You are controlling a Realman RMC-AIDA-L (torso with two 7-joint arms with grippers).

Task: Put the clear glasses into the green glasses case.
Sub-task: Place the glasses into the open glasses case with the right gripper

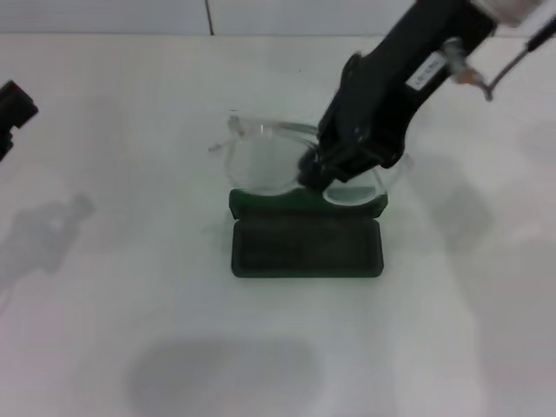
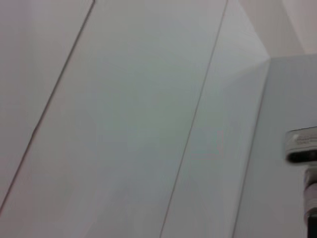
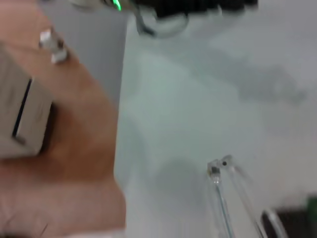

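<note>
The green glasses case (image 1: 306,248) lies open in the middle of the white table, its dark lining facing up and its lid (image 1: 304,203) standing at the far side. The clear glasses (image 1: 261,161) hover just behind and over the lid, lenses facing the case. My right gripper (image 1: 314,174) reaches down from the upper right and is shut on them at the bridge. In the right wrist view a clear temple arm (image 3: 220,191) shows, with a corner of the case (image 3: 312,204) beside it. My left gripper (image 1: 13,111) is moving slowly at the far left edge.
The white table (image 1: 130,287) stretches around the case on all sides. A white wall (image 1: 261,16) runs along the table's far edge. The right wrist view shows the table's edge (image 3: 121,124) with a brown floor (image 3: 74,148) beyond it.
</note>
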